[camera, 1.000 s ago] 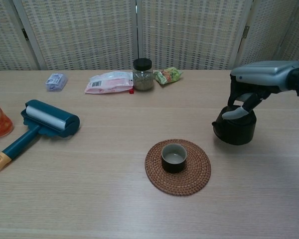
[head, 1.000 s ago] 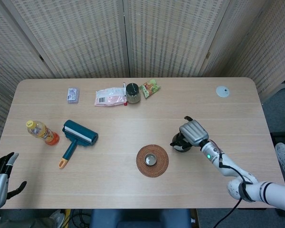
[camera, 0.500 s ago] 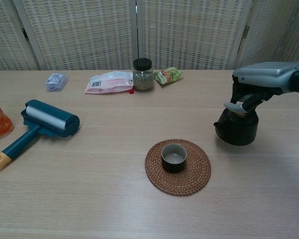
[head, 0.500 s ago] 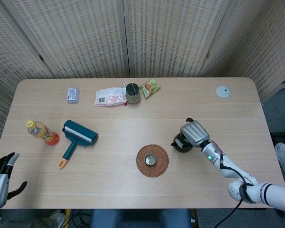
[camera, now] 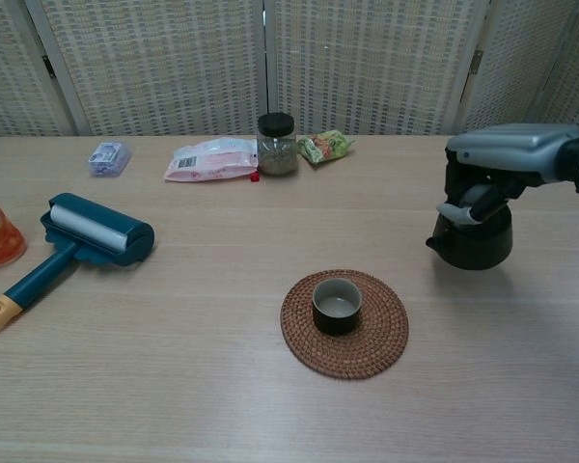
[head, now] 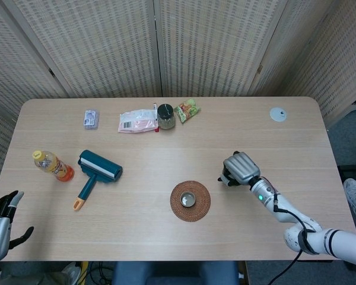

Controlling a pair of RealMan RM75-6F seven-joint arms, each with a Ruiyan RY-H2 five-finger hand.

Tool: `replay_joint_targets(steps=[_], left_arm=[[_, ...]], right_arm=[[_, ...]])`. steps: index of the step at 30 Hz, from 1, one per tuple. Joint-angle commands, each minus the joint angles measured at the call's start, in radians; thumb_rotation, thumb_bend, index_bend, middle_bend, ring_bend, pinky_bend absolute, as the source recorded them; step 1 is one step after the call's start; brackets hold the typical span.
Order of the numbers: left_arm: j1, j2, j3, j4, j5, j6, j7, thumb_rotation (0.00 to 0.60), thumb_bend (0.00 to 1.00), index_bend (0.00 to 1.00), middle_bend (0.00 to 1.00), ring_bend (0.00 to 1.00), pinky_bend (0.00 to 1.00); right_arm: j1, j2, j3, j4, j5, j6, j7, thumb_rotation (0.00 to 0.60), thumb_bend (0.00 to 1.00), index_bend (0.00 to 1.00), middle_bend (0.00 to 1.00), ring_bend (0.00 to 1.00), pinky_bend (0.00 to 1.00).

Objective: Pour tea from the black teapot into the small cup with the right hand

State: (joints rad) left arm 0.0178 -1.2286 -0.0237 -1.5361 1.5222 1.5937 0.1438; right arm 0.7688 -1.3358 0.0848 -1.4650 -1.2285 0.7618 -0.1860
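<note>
The black teapot [camera: 478, 246] stands right of the small dark cup [camera: 337, 305], spout toward the cup, and seems slightly off the table. My right hand [camera: 503, 162] comes down over its top and grips it by the handle. In the head view my right hand [head: 240, 168] covers nearly all of the teapot [head: 224, 176]; only a black edge shows. The cup [head: 188, 199] sits upright on a round woven coaster [head: 200, 209]. My left hand [head: 0, 228] hangs above the table's front left corner, fingers apart, holding nothing.
A teal lint roller [head: 98, 169] and an orange drink bottle [head: 52, 165] lie at the left. A dark-lidded jar [head: 165, 116], a pink packet [head: 137, 121], a green snack bag [head: 187, 110] and a small blue-white pack [head: 91, 119] line the back. A white disc [head: 277, 114] is at the far right.
The right hand has carried the teapot a little to the right and away from the cup, and its base now looks raised. The left hand stayed put.
</note>
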Motion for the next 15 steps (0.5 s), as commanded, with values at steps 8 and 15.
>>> replay_joint_targets(steps=[8, 15], left_arm=[[0.001, -0.001, 0.0, 0.005, -0.002, -0.001, -0.003, 0.6, 0.2, 0.11, 0.1, 0.12, 0.02], [0.0, 0.001, -0.001, 0.006, -0.006, -0.006, -0.002, 0.6, 0.2, 0.11, 0.1, 0.12, 0.02]], right_arm=[[0.001, 0.003, 0.007, -0.009, -0.007, -0.001, 0.031, 0.499, 0.61, 1.0, 1.0, 0.89, 0.38], [0.005, 0.006, 0.017, -0.03, -0.028, -0.004, 0.084, 0.504, 0.61, 1.0, 1.0, 0.89, 0.38]])
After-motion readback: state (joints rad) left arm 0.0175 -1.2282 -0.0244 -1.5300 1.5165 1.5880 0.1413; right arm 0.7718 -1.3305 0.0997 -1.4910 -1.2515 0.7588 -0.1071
